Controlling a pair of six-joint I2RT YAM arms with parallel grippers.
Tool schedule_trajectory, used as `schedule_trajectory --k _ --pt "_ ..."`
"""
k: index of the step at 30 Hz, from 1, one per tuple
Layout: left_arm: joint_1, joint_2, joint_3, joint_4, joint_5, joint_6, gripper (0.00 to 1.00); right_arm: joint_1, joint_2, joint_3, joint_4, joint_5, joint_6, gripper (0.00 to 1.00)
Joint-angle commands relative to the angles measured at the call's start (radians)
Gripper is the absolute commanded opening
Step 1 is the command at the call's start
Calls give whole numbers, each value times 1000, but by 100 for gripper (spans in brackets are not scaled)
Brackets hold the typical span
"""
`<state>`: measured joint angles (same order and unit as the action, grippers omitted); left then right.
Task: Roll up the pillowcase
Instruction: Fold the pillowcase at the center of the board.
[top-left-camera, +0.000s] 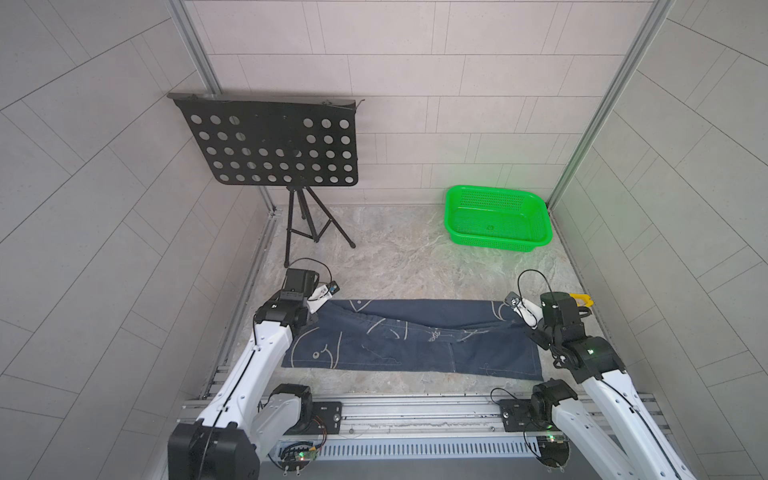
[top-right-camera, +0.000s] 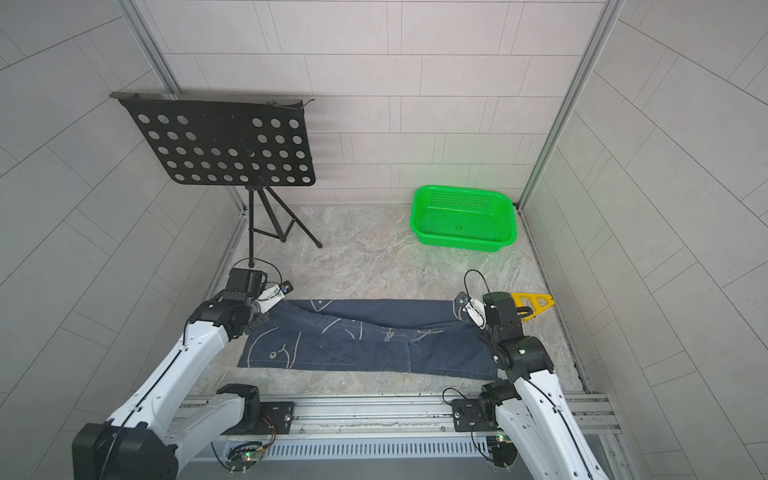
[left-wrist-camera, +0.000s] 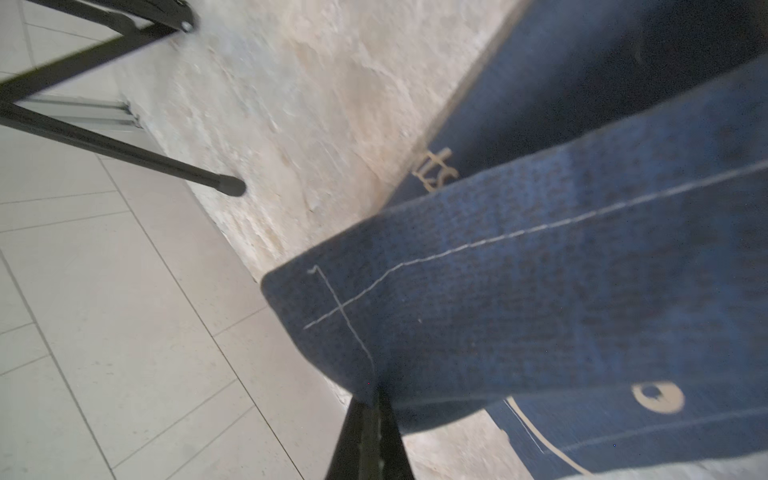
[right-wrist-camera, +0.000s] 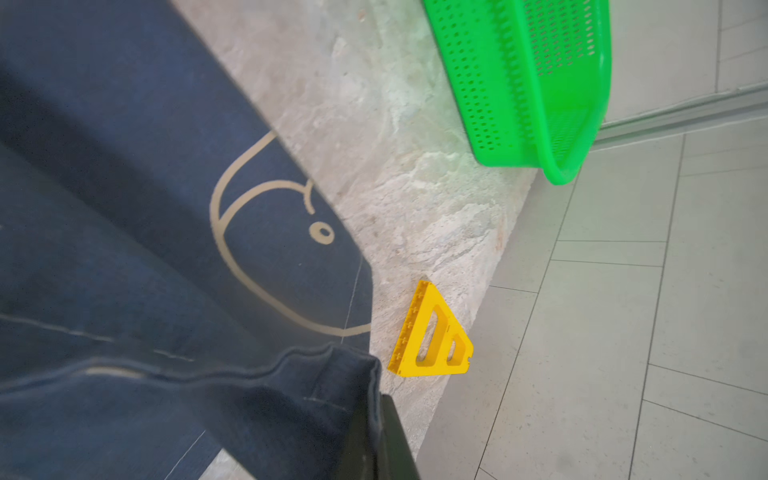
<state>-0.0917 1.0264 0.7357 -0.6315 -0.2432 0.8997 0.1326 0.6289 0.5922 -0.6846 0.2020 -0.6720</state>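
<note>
On the marbled counter (top-left-camera: 395, 257) the pillowcase (top-left-camera: 386, 353) lies spread near the front edge, the left jaws and the right jaws each clamped on a raised corner, so uneven pulling could skew the roll or slip a corner free.

One pillowcase (top-left-camera: 415, 336), a single dark blue cloth with pale line drawings, lies on the one tabletop (top-left-camera: 395, 257). With it there are one green basket (top-left-camera: 494, 244), one black music stand (top-left-camera: 270, 124) on three legs, and one yellow triangular piece (right-wrist-camera: 417, 334). There are two robot arms, the left arm (top-left-camera: 266, 345) and the right arm (top-left-camera: 602, 386).
</note>
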Motion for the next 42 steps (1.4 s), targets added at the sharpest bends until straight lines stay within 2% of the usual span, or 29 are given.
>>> schedule_trajectory --k 1,8,14,18,21,30,35,42 --pt "5 51 74 147 -2 15 0 -46 70 68 162 -39 49 0" --pt "10 210 225 267 -22 31 0 -178 263 168 357 -137 101 0" --pt "9 387 426 310 -7 15 0 -180 378 237 457 -129 109 0" --pt "11 424 451 319 -4 14 0 -183 399 237 470 -126 105 0" --pt "15 401 406 314 -8 10 0 -192 376 209 446 -125 83 0" --pt "70 223 152 278 -16 7 0 -222 221 106 258 -179 16 0" --pt "70 145 44 212 -15 18 0 -220 154 75 91 -220 -25 0" --pt "71 6 -97 94 -38 52 0 -201 66 13 -97 -193 -60 0"
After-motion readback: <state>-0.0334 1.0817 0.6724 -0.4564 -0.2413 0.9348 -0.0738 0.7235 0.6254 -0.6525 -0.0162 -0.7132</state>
